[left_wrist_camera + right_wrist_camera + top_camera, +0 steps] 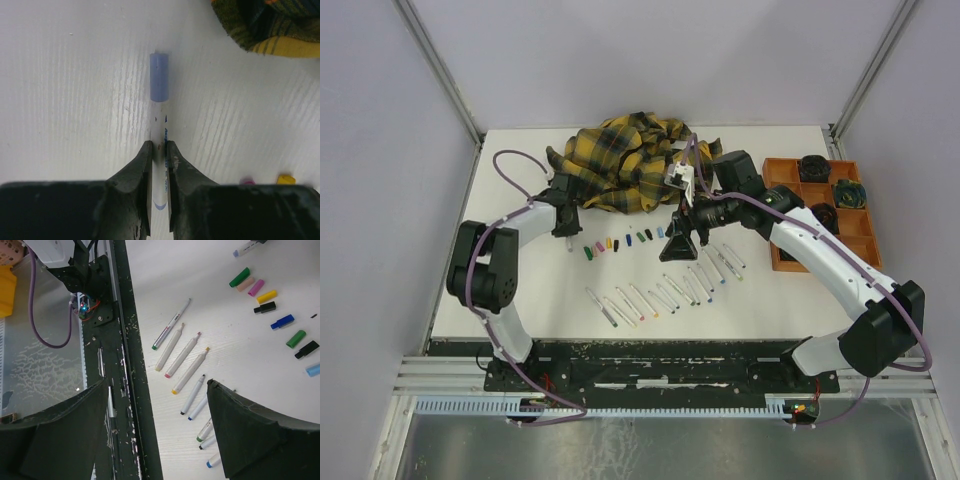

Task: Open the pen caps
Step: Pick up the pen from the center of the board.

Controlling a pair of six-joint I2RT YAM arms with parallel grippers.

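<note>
Currently:
1. Left gripper clamped on white barrel of capped pen, flat on table; lavender-blue cap on its far end, clear of the fingers.
2. Right gripper jaws wide apart, holding nothing, above uncapped pens.
3. Loose caps in a row beyond those pens, near plaid cloth.
4. Orange tray at right side of table, well apart from the pens.

Cloth crowds far centre; loose caps, pens clutter middle; table open at far-left corner.
</note>
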